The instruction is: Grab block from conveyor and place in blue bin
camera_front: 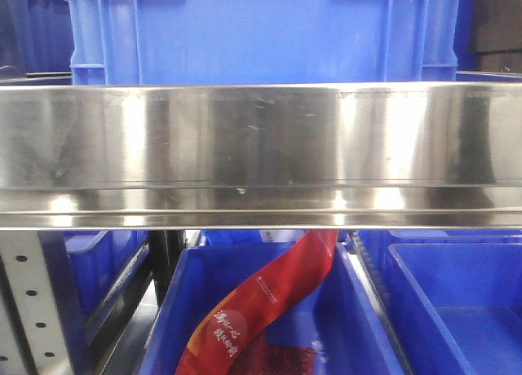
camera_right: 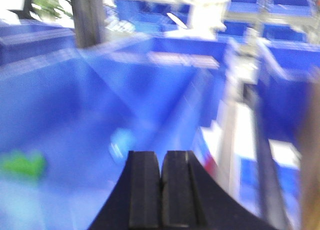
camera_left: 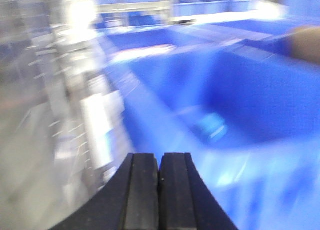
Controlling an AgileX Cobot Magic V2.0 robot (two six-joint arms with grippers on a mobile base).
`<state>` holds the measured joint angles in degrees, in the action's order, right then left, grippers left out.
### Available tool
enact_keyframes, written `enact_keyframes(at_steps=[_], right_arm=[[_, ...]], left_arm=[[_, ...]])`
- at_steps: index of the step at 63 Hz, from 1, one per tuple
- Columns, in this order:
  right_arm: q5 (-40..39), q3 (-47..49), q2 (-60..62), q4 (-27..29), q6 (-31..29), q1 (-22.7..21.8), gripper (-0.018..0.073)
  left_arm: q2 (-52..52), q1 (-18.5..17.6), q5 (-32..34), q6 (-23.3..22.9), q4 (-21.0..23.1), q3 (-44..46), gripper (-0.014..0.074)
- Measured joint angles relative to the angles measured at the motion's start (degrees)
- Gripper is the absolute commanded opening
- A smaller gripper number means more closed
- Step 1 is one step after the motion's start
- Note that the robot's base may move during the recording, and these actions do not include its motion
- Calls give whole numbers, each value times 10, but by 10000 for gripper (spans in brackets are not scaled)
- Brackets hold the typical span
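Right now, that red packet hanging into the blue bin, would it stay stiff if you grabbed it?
Probably floppy: the red packet bends in a curve down into the blue bin. Its glossy surface suggests thin film, likely light and a bit slippery. Contents cannot be seen.

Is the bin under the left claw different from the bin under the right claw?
No, both grippers are at the same bin; it holds a pale blue thing, probably the block, and something green too. The bin looks darker inside from the left, lighter from the right. It is blue and blurry, and both grippers are shut.
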<state>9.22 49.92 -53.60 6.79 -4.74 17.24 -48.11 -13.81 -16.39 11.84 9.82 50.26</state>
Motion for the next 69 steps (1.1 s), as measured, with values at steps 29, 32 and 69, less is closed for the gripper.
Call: enact_keyframes(at_steps=[29,32,69], right_arm=[[-60,-202,220,0,0,-11,-168],[-61,-204,234,0,0,-11,-168],[-65,-204,266,0,-1,-11,-168]], left_arm=[[228,37,4,0,0,-183,-111],[234,37,4,0,0,-185,-111],[238,37,17,0,0,-185,-111]])
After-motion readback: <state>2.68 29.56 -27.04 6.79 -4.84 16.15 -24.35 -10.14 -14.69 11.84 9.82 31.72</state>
